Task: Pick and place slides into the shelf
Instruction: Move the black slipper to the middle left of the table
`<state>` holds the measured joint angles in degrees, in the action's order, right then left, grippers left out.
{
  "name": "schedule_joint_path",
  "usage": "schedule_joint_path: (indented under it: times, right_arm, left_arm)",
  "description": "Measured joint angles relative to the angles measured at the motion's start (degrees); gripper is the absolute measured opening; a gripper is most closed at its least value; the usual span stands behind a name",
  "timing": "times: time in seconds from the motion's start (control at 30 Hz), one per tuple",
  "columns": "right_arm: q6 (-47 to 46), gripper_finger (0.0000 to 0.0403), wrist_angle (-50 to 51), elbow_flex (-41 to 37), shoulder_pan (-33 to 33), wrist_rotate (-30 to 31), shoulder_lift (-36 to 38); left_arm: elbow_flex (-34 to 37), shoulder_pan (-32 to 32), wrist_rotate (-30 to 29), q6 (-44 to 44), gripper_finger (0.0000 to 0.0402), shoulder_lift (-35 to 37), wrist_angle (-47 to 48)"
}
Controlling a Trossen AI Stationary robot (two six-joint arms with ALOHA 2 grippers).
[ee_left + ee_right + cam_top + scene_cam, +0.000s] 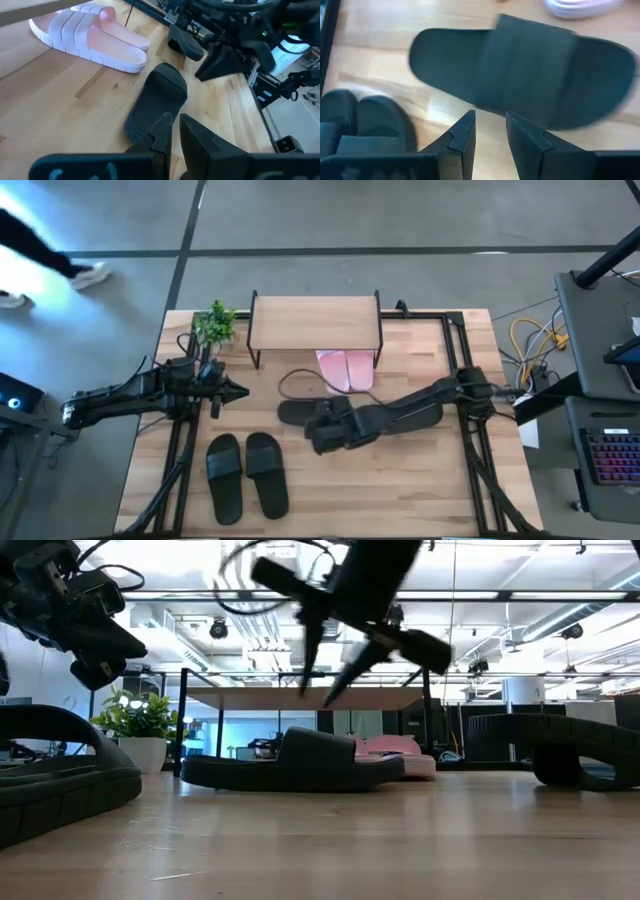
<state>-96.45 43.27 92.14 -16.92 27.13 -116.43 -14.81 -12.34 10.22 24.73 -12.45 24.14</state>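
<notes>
Flanking shelf (315, 323): potted plant (214, 323)

Your overhead view has glare on the floor at the upper left; the counter (420, 480) shows only soft shadows. A person (40, 255) at 10 o'clock is smeared by motion. In your level view, ceiling lights (560, 565) glare from 12 to 2 o'clock, so both arms read as dark silhouettes, and the near sandal (55, 780) at 9 o'clock is out of focus. Your right wrist view is blurred: the black sandal (530, 80) has smeared edges. The left wrist view stays sharp on the pink sandals (90, 37).
</notes>
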Motion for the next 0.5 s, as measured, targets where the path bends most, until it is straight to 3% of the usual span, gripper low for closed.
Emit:
schedule_joint_path:
  times: [0.17,0.37,0.5]
  right_arm:
    - [-9.6,0.0101,-3.5,-13.7,-1.7,0.2,9.0]
    - [-11.7,0.0122,-29.8,-33.0,-1.4,-0.5,20.5]
    - [-13.6,0.0162,-36.0,-39.1,-0.5,-1.6,21.6]
  left_arm:
    - [0.0,0.0,0.0,0.0,0.0022,0.1,-0.1]
    - [0.0,0.0,0.0,-0.1,0.0022,0.2,-0.1]
    - [0.0,0.0,0.0,-0.1,0.0022,0.2,-0.1]
